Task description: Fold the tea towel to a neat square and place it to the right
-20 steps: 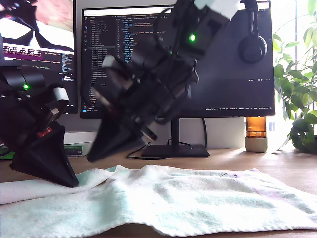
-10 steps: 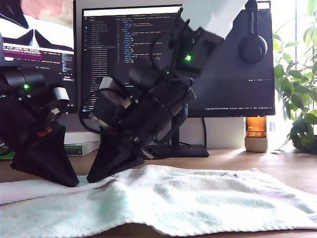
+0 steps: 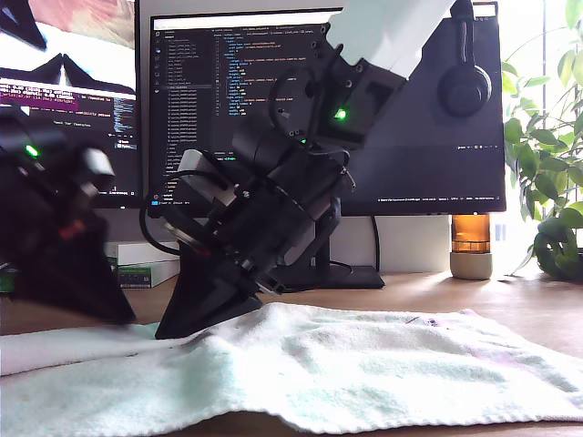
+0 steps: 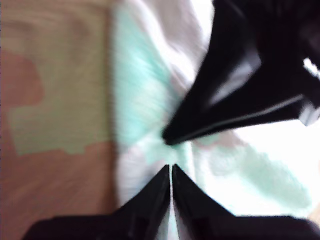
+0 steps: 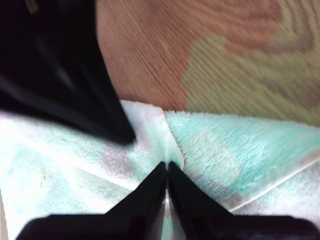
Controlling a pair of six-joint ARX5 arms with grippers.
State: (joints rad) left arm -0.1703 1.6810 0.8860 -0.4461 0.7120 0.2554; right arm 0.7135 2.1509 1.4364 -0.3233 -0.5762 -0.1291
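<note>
The tea towel is lying spread over the wooden counter, reaching from the exterior view's left edge to its right edge, pale mint with its near hem running along the front. My second end effector is leaning down from the middle of the exterior view and pressing its tip into the towel's far edge. In the second wrist view its jaws are sitting together, pinching a raised ridge of cloth. My first end effector is showing blurred at the exterior view's left, its tip also at the towel. Its jaws are lying closed against each other on puckered cloth, just beside the other tip, though I cannot tell whether they are gripping any.
</note>
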